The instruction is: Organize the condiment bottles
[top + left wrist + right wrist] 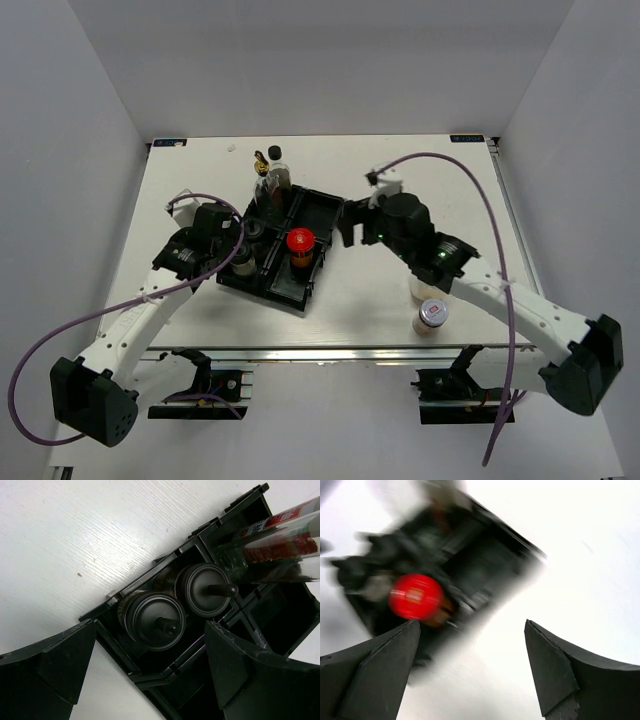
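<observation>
Left gripper [151,625]: I see the fingers spread wide with nothing held, hanging over the tray's left compartment.
Under it: two black-capped bottles, one [155,621] and its neighbour [204,587], stand upright and touching in that compartment, caps facing my wrist camera.
Tall clear bottle [280,535]: it's at the tray's far corner, with a red label. I can't tell if it's inside the compartment or just behind it.
Right gripper [350,228]: also wide and empty. It sits at the tray's right side, pointing toward the left edge of the table [200,180]. The wrist view is blurred.
Tray [322,212]: mid-table, turned at an angle. The red-lidded jar [299,241] stands upright in a near compartment, and the compartment next to the right gripper looks bare.
Silver-lidded jar [433,314]: outside the tray, upright, near the near edge and right of centre, just beside the right forearm. A second jar [420,290] is touching it or nearly so, half hidden by the arm.
Key relation: I judge the loose jars lie behind the right gripper, toward the near edge. The right arm is clearly nearer, and the left is well apart.
Next move needs: I'd swing the right gripper back toward the near edge and come down over the lid, since the jar's axis is vertical.
</observation>
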Robot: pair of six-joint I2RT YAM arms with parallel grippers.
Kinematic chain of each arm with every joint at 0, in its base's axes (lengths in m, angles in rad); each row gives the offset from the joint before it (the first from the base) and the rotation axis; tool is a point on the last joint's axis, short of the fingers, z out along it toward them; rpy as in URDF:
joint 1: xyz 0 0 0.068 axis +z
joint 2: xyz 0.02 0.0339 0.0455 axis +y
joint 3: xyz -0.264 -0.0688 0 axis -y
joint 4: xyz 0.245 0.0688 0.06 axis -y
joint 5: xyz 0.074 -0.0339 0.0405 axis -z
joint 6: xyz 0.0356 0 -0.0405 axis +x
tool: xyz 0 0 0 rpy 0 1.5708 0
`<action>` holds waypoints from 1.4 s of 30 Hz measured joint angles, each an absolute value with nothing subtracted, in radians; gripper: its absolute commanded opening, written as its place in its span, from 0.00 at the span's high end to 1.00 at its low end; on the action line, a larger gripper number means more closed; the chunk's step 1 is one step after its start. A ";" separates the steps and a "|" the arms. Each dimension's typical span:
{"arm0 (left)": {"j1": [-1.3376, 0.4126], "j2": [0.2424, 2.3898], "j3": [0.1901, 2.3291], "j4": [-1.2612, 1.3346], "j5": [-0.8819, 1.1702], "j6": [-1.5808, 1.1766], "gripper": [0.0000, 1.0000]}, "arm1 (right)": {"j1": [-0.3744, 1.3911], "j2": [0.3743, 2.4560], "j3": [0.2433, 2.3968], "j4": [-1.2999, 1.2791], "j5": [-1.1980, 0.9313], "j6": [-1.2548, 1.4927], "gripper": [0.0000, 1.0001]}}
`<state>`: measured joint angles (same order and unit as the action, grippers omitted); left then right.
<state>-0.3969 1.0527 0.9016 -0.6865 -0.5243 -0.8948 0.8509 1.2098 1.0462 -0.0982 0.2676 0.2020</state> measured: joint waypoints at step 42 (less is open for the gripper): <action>-0.397 1.031 0.891 -0.680 -0.568 -0.896 0.02 | 0.401 1.060 0.804 -0.606 0.369 0.432 0.11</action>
